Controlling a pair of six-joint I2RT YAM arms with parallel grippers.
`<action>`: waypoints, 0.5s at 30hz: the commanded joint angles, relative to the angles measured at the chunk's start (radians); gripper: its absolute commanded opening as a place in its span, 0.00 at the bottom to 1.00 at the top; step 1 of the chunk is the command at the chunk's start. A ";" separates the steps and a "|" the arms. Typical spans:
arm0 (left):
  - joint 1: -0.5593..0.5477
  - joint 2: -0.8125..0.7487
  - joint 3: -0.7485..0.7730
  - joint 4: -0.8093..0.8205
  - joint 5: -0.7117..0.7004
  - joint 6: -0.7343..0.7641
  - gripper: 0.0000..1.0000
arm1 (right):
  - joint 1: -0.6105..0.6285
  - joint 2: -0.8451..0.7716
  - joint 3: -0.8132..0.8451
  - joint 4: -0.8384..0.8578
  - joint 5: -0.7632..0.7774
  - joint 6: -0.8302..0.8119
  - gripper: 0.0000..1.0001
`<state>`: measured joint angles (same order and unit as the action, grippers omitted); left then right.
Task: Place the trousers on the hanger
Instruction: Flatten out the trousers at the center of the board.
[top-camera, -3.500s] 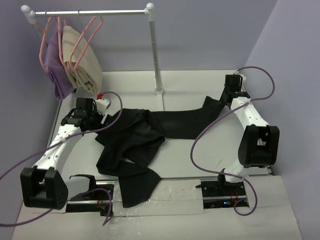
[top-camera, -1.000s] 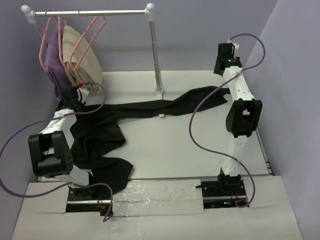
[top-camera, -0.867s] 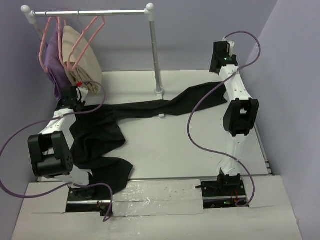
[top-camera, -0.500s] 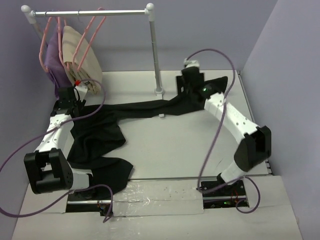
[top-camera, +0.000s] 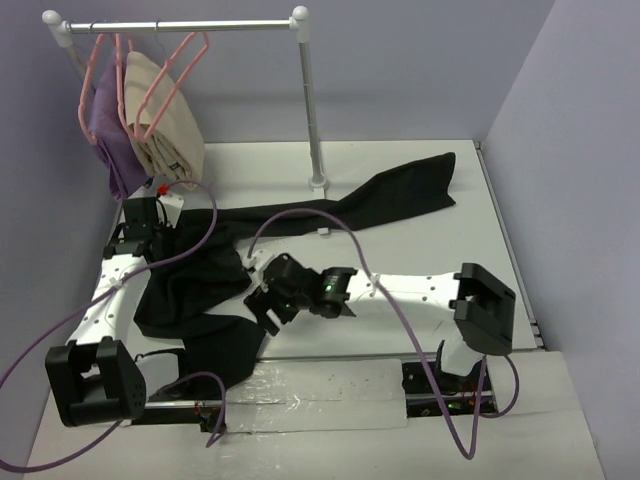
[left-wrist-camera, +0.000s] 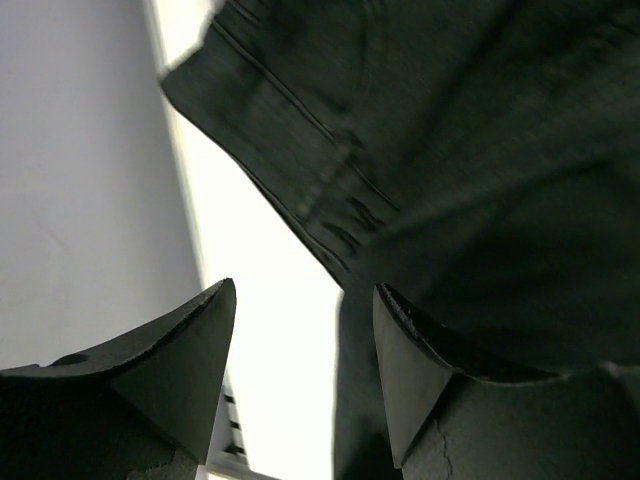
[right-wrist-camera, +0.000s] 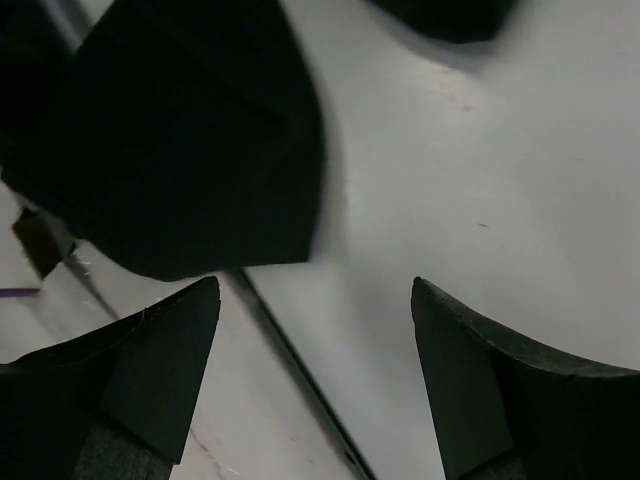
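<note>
The black trousers (top-camera: 200, 275) lie on the table. One leg runs to the back right (top-camera: 400, 195); the other is bunched at the left and hangs over the front edge. My left gripper (top-camera: 138, 212) hovers open over the waistband (left-wrist-camera: 330, 190) at the left, with bare table and an edge of the trousers showing between its fingers (left-wrist-camera: 300, 300). My right gripper (top-camera: 262, 308) reaches across to the front left and stands open (right-wrist-camera: 315, 285) just beside a trouser leg end (right-wrist-camera: 180, 150), holding nothing. A pink hanger (top-camera: 172, 75) hangs on the rail at the back left.
The rail (top-camera: 180, 25) with its upright post (top-camera: 312, 110) stands at the back. A purple garment (top-camera: 105, 125) and a beige garment (top-camera: 165, 135) hang there on pink hangers. Purple cables loop over the table. The wall (left-wrist-camera: 80, 180) is close on the left.
My right arm let go of the far leg end and swung from the back right to the front left, its jaws now wider. The left gripper drew slightly nearer.
</note>
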<state>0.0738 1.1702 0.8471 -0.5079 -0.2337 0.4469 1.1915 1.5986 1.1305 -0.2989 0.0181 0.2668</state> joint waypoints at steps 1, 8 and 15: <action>-0.012 -0.072 -0.025 -0.053 0.031 -0.072 0.65 | 0.046 0.079 0.037 0.155 -0.096 0.060 0.84; -0.011 -0.208 -0.088 -0.093 0.045 -0.093 0.66 | 0.114 0.314 0.182 0.097 -0.086 0.100 0.84; -0.012 -0.259 -0.105 -0.124 0.016 -0.085 0.66 | 0.126 0.382 0.201 0.075 -0.090 0.137 0.21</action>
<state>0.0650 0.9432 0.7433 -0.6106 -0.2115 0.3752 1.3109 1.9942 1.3022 -0.2176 -0.0719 0.3771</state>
